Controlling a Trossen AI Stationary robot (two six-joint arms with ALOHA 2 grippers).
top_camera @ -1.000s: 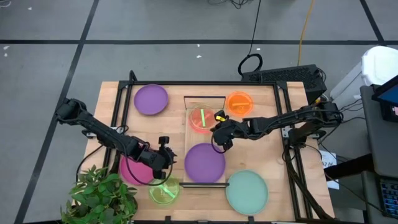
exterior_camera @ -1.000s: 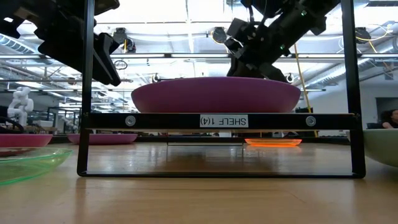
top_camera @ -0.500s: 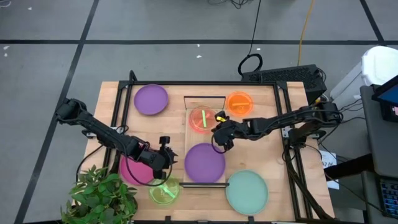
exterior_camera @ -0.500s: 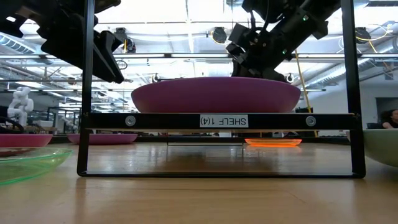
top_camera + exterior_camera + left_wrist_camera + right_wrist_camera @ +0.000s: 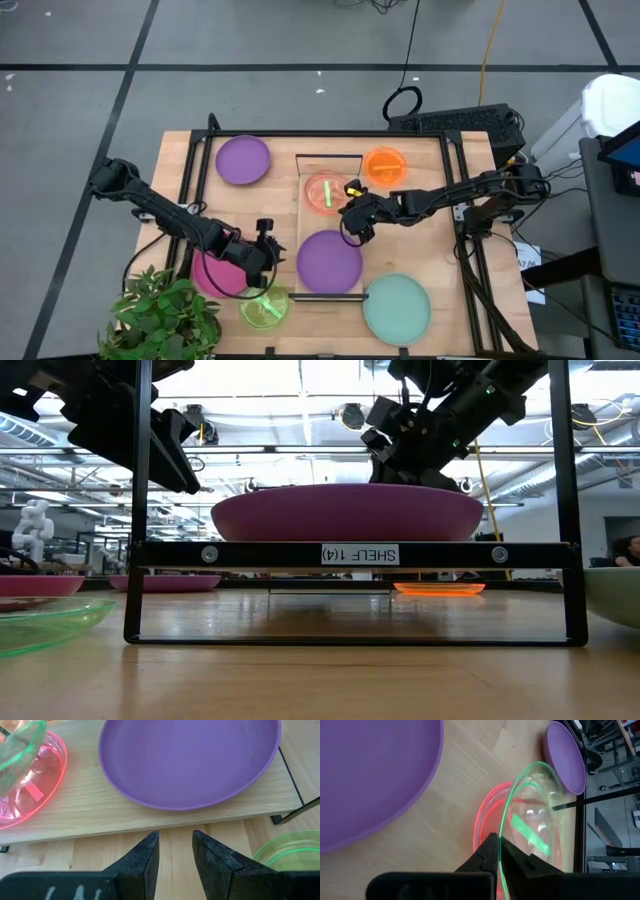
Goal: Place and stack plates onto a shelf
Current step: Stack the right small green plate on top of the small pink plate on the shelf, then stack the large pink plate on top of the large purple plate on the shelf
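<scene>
The shelf [image 5: 352,160] runs near-to-far at mid table. On its near part lies a large purple plate [image 5: 329,262], also seen in the left wrist view [image 5: 190,760]. On its far part lies a pink-red plate [image 5: 312,180], with a neon green plate [image 5: 535,820] tilted over it. My right gripper [image 5: 347,207] is shut on that green plate. My left gripper [image 5: 175,855] stands open just left of the shelf beside the purple plate, with nothing between its fingers. My right gripper pinches the green plate's rim [image 5: 504,836] between its two fingers, on the side toward the table's right. The fingers come slanting down from the right. The plate stands tilted over the pink-red plate [image 5: 482,827]. Whether its far rim rests on that plate I cannot tell.
On the table lie another purple plate [image 5: 243,160] far left, an orange one [image 5: 385,165] right of the shelf, a magenta one [image 5: 215,275] and a green one [image 5: 263,310] near left, and a pale teal one [image 5: 397,308] near right. A plant [image 5: 165,315] stands at the near left corner.
</scene>
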